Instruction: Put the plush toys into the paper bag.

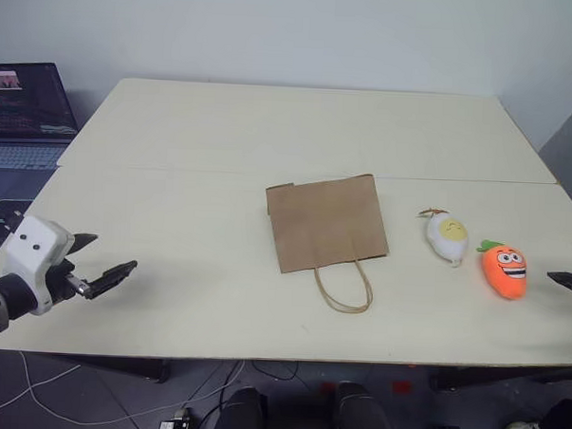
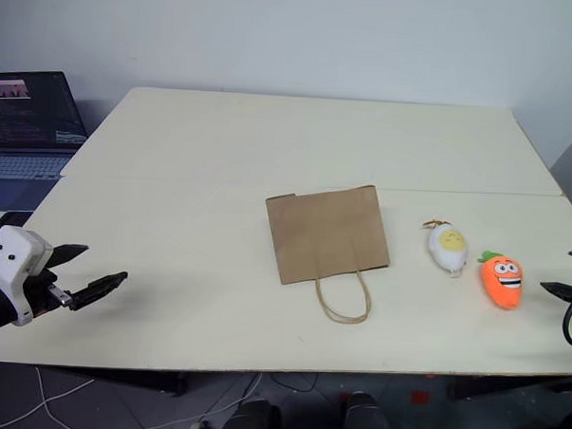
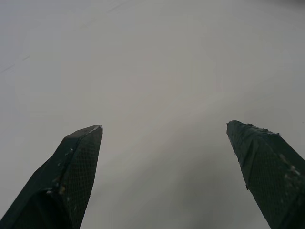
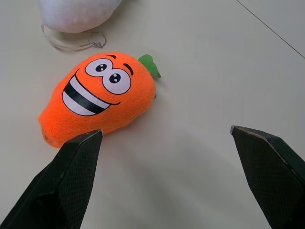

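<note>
A brown paper bag (image 1: 326,221) lies flat at the centre of a pale table (image 1: 223,136), handles toward six o'clock. At three o'clock sit a white egg plush (image 1: 447,237) and, beyond it, an orange carrot plush (image 1: 504,269). The left gripper (image 1: 102,263) hovers at eight o'clock, fingers spread, empty. The right gripper (image 4: 164,136), also spread, points at the carrot.

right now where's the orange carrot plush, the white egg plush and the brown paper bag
orange carrot plush toy (image 4: 102,95), right wrist view, on its grinning face
white egg plush toy (image 1: 447,235), left eye view, on its body
brown kraft paper bag (image 1: 326,222), left eye view, on its flat side
</note>
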Tool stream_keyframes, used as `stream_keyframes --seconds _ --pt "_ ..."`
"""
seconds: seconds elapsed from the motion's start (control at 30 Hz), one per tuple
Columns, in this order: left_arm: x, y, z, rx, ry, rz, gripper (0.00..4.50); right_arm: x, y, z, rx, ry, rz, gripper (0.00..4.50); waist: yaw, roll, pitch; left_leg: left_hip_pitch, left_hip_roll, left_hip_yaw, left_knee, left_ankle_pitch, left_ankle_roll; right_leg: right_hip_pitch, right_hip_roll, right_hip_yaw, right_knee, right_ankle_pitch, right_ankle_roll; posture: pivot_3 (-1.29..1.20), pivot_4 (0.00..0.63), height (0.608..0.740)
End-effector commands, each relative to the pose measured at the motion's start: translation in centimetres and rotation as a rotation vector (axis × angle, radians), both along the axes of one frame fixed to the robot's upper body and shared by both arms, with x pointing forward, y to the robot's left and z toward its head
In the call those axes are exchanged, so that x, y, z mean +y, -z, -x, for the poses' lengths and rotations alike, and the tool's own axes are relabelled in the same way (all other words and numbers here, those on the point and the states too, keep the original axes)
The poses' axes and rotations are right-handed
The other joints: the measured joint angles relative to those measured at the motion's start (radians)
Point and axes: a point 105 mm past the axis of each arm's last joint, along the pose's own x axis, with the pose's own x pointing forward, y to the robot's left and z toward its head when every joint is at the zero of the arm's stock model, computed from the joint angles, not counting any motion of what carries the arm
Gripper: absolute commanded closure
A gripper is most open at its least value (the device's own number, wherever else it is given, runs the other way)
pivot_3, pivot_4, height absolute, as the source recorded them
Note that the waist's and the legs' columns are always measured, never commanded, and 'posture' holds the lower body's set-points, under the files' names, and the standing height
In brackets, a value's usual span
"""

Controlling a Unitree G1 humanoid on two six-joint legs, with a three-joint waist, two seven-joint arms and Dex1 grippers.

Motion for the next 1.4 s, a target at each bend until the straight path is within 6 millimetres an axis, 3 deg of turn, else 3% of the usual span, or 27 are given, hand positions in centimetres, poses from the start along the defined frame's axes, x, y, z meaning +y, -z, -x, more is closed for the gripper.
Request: stream_keyframes --seconds 0.03,0.57,0.77,0.93,1.07,1.2,1.4 --pt "0.2 -1.0 -0.1 -0.043 -0.01 -0.001 0.05 -0.1 -1.7 -0.1 -0.047 -0.009 0.025 0.0 0.0 0.0 0.0 0.0 0.0 0.0 0.0 0.0 0.0 0.0 0.0 0.0 0.0 0.0 0.0 0.0 0.15 0.74" --pt "-2.0 -2.2 0.2 -0.122 0.142 0.057 0.05 0.2 -2.2 -0.4 -0.086 -0.006 0.003 0.0 0.0 0.0 0.0 0.0 0.0 0.0 0.0 0.0 0.0 0.0 0.0 0.0 0.001 0.0 0.0 0.0 0.15 0.74" --pt "-5.8 -2.0 -0.2 -0.076 0.315 0.062 0.05 1.7 -5.0 -1.3 -0.219 -0.039 -0.038 0.0 0.0 0.0 0.0 0.0 0.0 0.0 0.0 0.0 0.0 0.0 0.0 0.0 0.001 0.0 0.0 0.0 0.15 0.74" --pt "-11.1 -2.4 -1.2 -0.098 0.498 0.039 0.05 4.7 -6.6 -0.5 -0.234 -0.161 -0.037 0.0 0.006 0.0 0.0 0.0 -0.001 -0.002 0.001 0.0 0.0 0.0 0.0 -0.001 0.002 0.0 0.0 0.0 0.15 0.74" --pt "-15.7 -2.6 -1.2 -0.085 0.683 0.005 0.05 9.1 -7.3 1.2 -0.18 -0.305 -0.069 0.0 0.017 0.0 0.0 -0.001 -0.001 -0.004 0.001 0.0 0.0 0.0 0.0 -0.002 0.002 0.0 0.0 0.0 0.15 0.74" --pt "-19.5 -1.1 -0.6 -0.035 0.884 -0.052 0.05 13.3 -6.2 3.6 -0.07 -0.436 -0.105 0.0 0.022 0.0 0.0 -0.001 -0.003 -0.005 0.001 0.0 0.0 0.001 0.001 -0.002 0.002 0.0 0.0 0.0 0.15 0.74" --pt "-23.8 0.2 -1.2 -0.013 1.027 -0.043 0.05 18.5 -4.4 6.0 -0.027 -0.55 -0.162 0.0 0.028 0.0 0.0 -0.002 -0.003 -0.006 0.003 0.0 0.0 0.001 0.003 -0.003 0.002 0.0 0.001 0.0 0.15 0.74"
